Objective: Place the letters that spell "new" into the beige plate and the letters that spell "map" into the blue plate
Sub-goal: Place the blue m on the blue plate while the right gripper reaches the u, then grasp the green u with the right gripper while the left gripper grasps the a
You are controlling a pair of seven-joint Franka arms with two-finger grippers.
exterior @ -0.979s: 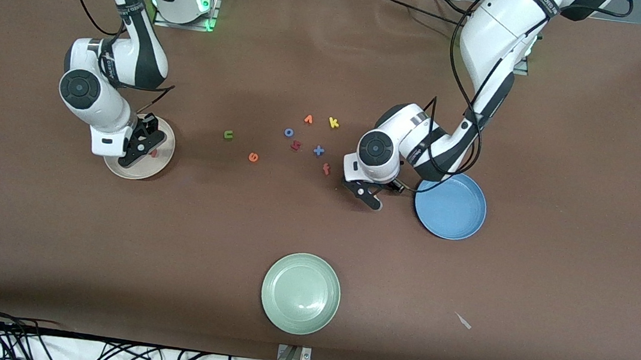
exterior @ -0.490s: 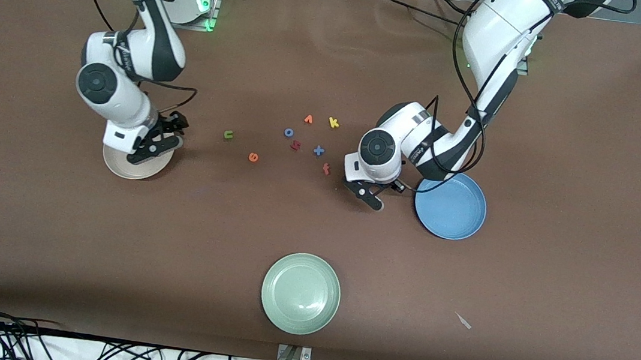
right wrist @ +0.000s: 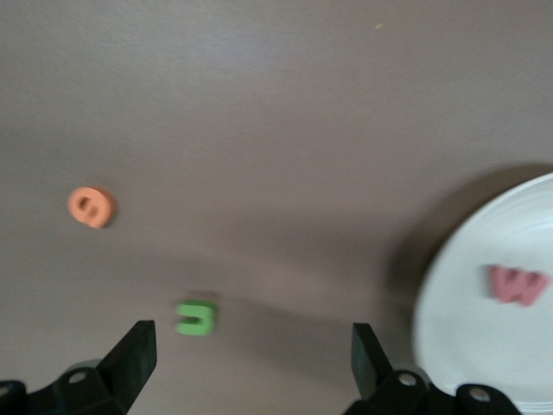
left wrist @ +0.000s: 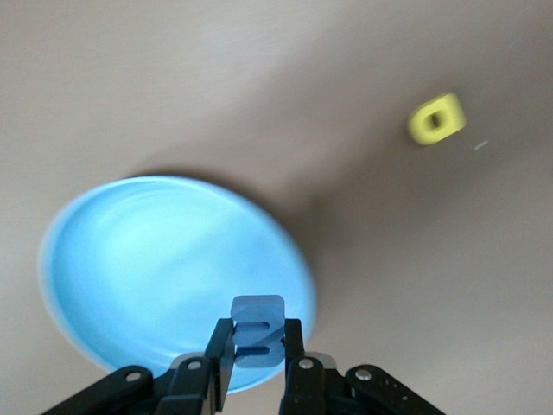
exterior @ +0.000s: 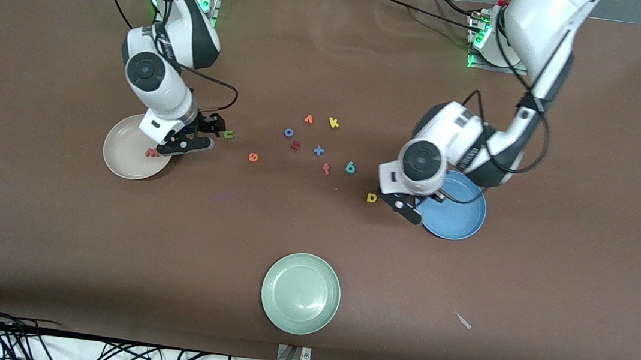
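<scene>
My left gripper [exterior: 407, 209] is shut on the blue m [left wrist: 257, 331] and hangs over the blue plate [exterior: 456, 215] at the rim that faces the letters. The yellow a [exterior: 371, 197] lies just beside it on the table, and the teal p [exterior: 350, 167] a little farther from the camera. The salmon w [exterior: 151, 153] lies in the beige plate [exterior: 124, 153]. My right gripper [exterior: 192, 136] is open with nothing between its fingers, over the table between that plate and the green n [exterior: 229, 134]. The orange e [exterior: 253, 157] lies past the n toward the table's middle.
Other letters sit in a cluster mid-table: orange v [exterior: 308, 119], yellow k [exterior: 333, 123], blue o [exterior: 288, 132], blue x [exterior: 318, 151], red f [exterior: 326, 169]. A pale green plate [exterior: 300, 293] stands near the front edge, with a white scrap [exterior: 463, 321] toward the left arm's end.
My right gripper opened, left the w in the beige plate and moved toward the green n. My left gripper shut on the blue m and carried it to the blue plate's rim.
</scene>
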